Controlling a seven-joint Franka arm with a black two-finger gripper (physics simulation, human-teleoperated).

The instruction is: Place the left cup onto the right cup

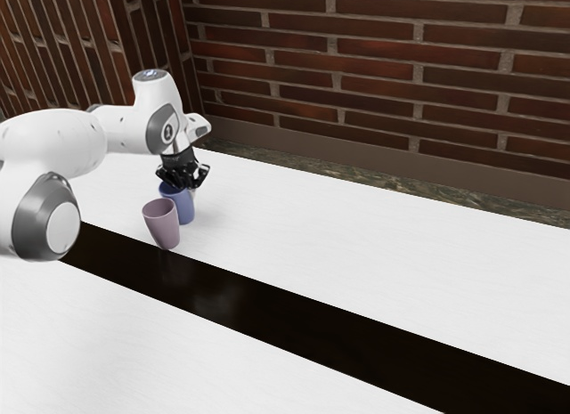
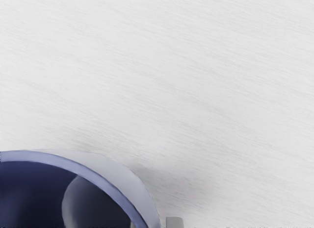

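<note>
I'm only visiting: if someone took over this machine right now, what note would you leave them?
End effector: at the blue cup's rim; grip cannot be told.
Cups: blue cup and pink cup upright, side by side on the white table, neither stacked.
Done: end effector brought to the blue cup.
Left: probably lift it, carry it over the pink cup, set it on top.

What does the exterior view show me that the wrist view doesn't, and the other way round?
The exterior view gives the white robot arm, the mauve plastic cup, the red brick wall and the dark strip across the white tabletop. The wrist view gives a look down into the blue plastic cup, to its dark inside. Both share that blue cup and the tabletop.
</note>
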